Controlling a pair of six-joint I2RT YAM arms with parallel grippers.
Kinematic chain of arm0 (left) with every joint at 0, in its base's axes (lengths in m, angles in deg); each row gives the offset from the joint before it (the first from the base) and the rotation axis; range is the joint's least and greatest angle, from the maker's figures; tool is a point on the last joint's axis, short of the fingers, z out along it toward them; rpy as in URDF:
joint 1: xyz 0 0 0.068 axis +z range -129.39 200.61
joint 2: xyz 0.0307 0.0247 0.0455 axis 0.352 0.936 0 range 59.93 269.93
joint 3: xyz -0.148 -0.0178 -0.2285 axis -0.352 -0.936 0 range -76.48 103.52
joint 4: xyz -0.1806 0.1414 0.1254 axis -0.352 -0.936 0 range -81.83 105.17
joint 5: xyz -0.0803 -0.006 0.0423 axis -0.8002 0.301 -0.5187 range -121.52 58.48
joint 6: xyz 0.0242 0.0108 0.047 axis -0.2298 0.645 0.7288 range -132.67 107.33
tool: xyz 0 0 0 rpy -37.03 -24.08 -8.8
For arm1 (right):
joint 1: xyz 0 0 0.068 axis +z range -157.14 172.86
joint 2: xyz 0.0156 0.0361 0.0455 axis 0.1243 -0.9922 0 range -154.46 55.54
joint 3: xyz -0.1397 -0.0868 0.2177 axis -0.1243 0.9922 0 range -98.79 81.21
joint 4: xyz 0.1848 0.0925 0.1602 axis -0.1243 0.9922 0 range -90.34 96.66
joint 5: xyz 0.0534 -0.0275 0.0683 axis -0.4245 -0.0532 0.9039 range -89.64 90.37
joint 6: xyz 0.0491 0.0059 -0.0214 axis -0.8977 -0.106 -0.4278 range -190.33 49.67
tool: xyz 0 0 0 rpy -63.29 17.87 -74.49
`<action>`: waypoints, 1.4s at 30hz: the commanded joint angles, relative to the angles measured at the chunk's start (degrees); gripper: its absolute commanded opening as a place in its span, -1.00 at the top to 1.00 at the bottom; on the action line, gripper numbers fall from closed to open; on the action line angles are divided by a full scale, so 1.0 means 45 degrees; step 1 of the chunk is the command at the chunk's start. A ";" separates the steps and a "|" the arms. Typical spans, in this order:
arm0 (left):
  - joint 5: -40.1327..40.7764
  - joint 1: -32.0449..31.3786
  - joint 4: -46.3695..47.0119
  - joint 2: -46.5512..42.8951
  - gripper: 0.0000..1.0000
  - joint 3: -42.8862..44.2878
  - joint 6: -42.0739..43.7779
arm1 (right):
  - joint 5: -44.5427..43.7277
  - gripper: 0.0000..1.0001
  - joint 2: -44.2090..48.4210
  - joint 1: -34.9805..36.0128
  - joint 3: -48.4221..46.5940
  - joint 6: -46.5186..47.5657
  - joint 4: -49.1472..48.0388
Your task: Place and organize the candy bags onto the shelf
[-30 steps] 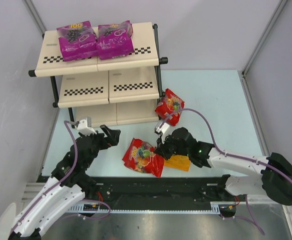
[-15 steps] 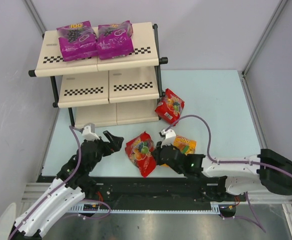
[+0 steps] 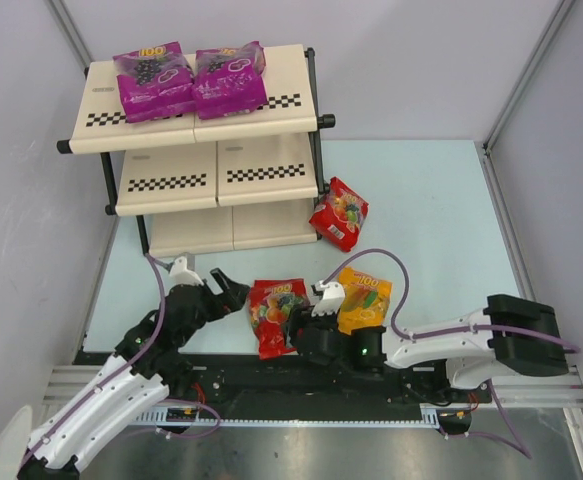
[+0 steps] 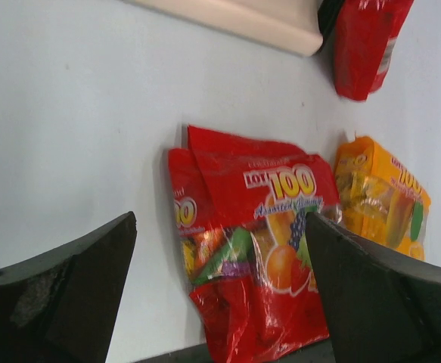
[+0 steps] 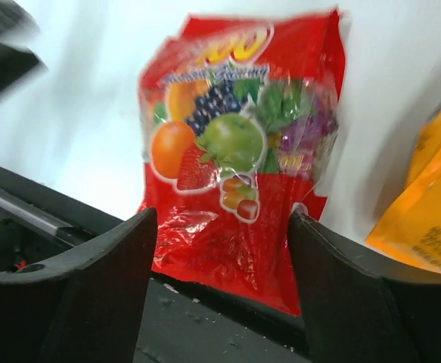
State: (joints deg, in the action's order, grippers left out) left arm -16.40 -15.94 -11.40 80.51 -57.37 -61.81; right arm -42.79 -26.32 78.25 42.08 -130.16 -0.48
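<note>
Two magenta candy bags (image 3: 153, 80) (image 3: 229, 78) lie on the top board of the shelf (image 3: 271, 105). A red candy bag (image 3: 339, 212) leans by the shelf's right foot. Another red bag (image 3: 276, 315) (image 4: 254, 257) (image 5: 239, 166) lies flat at the table's near edge, its bottom hanging over the black rail. An orange-yellow bag (image 3: 363, 300) (image 4: 383, 197) lies right of it. My left gripper (image 3: 233, 285) (image 4: 220, 219) stands open just left of the near red bag. Just behind that bag's near end, my right gripper (image 3: 299, 325) (image 5: 222, 213) is open and holds nothing.
The black rail (image 5: 205, 333) runs along the table's near edge under the right gripper. The shelf's lowest board (image 4: 243, 19) is close ahead of the left gripper. Grey walls enclose the table on three sides.
My right gripper has opened and let go of the near red bag, which now lies flat by the front edge. The right arm swung left and nearer. The left gripper moved right toward that bag.
</note>
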 commanded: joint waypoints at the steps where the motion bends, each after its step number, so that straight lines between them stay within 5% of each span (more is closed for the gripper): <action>1: 0.0601 -0.1248 -0.0462 0.0154 -0.95 -0.0146 -0.0932 | -0.1525 -0.47 0.1374 -0.0067 -0.0250 0.1418 -0.0182; 13: 0.3124 -0.6307 -0.1127 0.1129 -0.94 -0.0302 -0.4269 | -0.1834 -0.44 0.3483 -0.0868 0.0454 0.1616 0.1182; 21: 0.4550 -0.8885 0.0297 0.4192 -0.94 -0.0342 -0.6264 | -0.2108 -0.43 0.5105 -0.1337 0.0942 0.1637 0.2178; 27: 0.5000 -0.9103 0.1136 0.6030 -0.83 -0.0145 -0.7145 | -0.2480 -0.43 0.6335 -0.1474 0.1294 0.1383 0.3058; 42: 0.4942 -0.9103 0.4438 0.6754 -0.37 -0.0927 -0.6208 | -0.2285 -0.41 0.8231 -0.2138 0.2134 0.1070 0.4074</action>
State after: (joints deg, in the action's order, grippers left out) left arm 5.17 -56.53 1.76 109.56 -60.39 -90.64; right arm -51.05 8.93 69.63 51.32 -124.28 16.48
